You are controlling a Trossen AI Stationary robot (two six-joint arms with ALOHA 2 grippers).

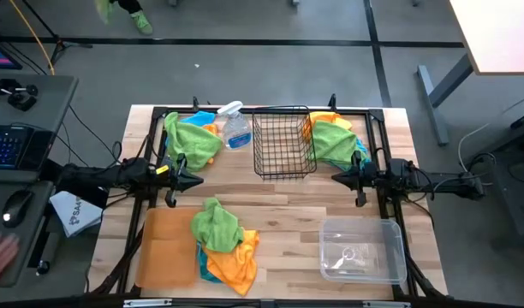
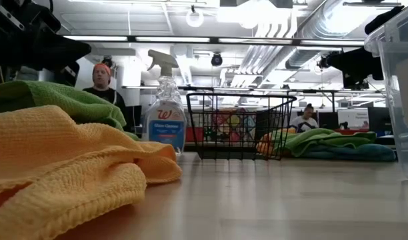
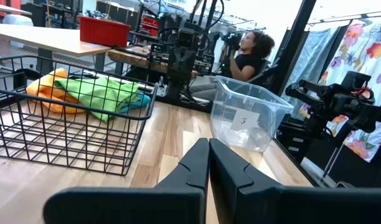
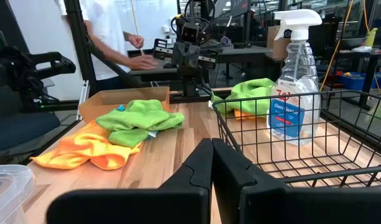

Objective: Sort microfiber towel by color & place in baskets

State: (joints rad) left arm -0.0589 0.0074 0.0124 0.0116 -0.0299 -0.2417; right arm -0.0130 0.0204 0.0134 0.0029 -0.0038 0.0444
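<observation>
Microfiber towels lie in three heaps on the table. A near heap [image 1: 223,244] of green, orange and blue partly rests on the orange-brown tray [image 1: 163,248]. A far-left heap [image 1: 192,137] is green, orange and blue. A far-right heap [image 1: 335,137] lies beside the black wire basket [image 1: 284,141]. The clear bin [image 1: 362,250] stands near right. My left gripper [image 1: 198,180] is shut at mid-left, and my right gripper [image 1: 337,177] is shut at mid-right; both hover with nothing held.
A clear spray bottle [image 1: 236,128] with a blue label stands at the far edge between the left heap and the wire basket. A black frame [image 1: 270,111] runs along the table's far edge. Bare wood [image 1: 270,197] lies between the two grippers. People are in the room beyond.
</observation>
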